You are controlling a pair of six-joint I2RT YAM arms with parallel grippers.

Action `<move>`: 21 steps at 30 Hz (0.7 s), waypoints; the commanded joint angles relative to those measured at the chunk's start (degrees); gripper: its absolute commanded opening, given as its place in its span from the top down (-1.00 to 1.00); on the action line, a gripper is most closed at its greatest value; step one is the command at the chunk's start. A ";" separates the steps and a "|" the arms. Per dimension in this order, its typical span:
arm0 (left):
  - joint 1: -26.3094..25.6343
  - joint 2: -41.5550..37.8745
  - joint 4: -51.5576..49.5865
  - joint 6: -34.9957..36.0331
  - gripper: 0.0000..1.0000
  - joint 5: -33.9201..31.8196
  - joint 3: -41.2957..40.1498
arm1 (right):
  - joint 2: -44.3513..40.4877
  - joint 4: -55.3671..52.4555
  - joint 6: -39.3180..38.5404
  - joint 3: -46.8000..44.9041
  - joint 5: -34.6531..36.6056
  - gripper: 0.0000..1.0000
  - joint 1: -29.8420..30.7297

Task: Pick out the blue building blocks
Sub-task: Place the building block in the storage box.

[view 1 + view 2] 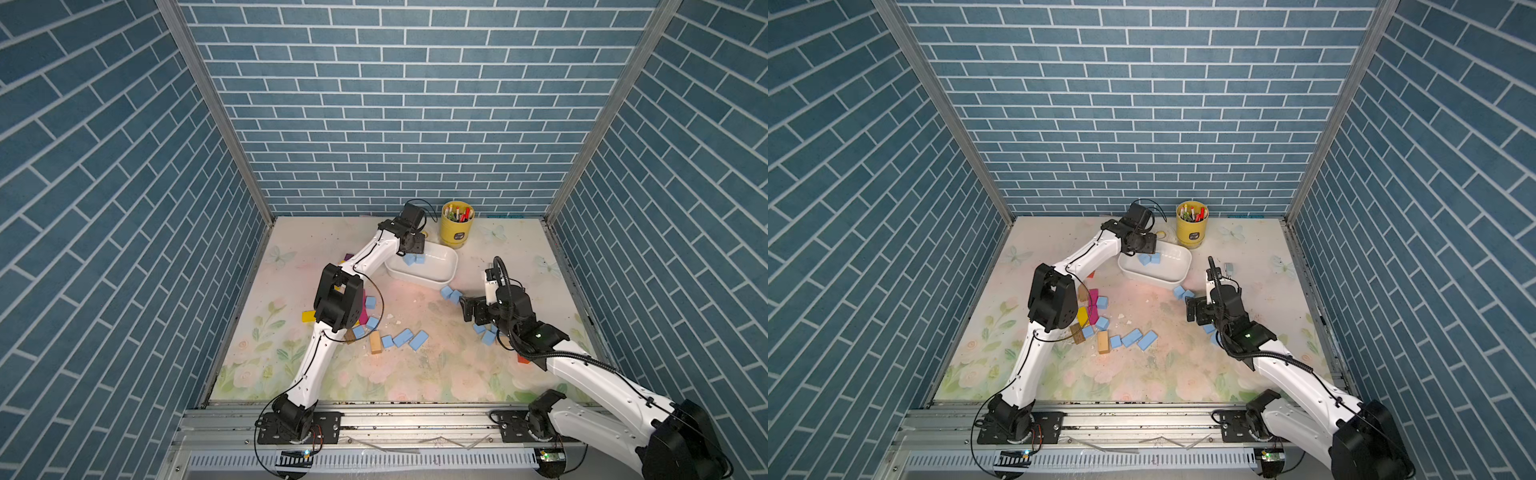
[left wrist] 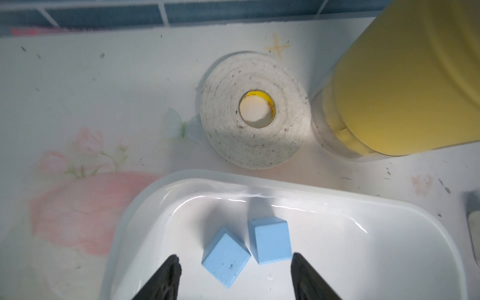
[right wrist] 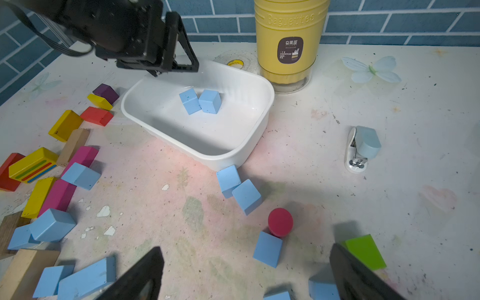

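Observation:
Two blue building blocks (image 2: 225,255) (image 2: 271,240) lie side by side in the white tray (image 1: 432,284). They also show in the right wrist view (image 3: 191,101). My left gripper (image 2: 235,259) hangs just above them at the tray's far left corner (image 1: 413,245), open and holding nothing. More blue blocks lie on the table: a pair (image 3: 228,179) against the tray's near wall, one (image 3: 267,249) beside a red cylinder (image 3: 280,222), and several in front of the left arm (image 1: 402,337). My right gripper (image 3: 246,252) is open and empty, low over the table right of centre (image 1: 467,309).
A yellow canister (image 1: 457,226) of pens and a tape roll (image 2: 254,109) stand behind the tray. A stapler (image 3: 362,148) lies to the right. Yellow, red, magenta, purple and wooden blocks (image 3: 65,124) crowd the left side. A green block (image 3: 366,250) lies by my right finger.

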 commanded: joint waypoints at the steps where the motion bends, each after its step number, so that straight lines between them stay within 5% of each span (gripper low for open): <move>1: 0.48 -6.57 -0.23 5.20 -0.46 2.16 -2.06 | 0.29 -0.07 0.99 0.69 0.30 -0.98 -0.40; 7: 5.53 -11.03 -1.15 7.67 -0.47 23.60 -6.29 | -0.04 -0.24 0.91 0.75 -0.12 -0.98 -0.34; 10: 8.39 -12.04 -0.94 6.38 -0.47 29.39 -8.40 | -0.06 -0.26 0.91 0.80 -0.31 -0.98 -0.36; 15: 11.25 -12.23 0.24 6.38 -0.47 29.08 -11.93 | 0.05 -0.30 0.91 0.84 -0.67 -0.98 -0.32; 21: 11.84 -8.28 -2.25 9.51 -0.39 21.19 -10.98 | 0.26 -0.43 0.82 0.92 -0.85 -0.98 -0.36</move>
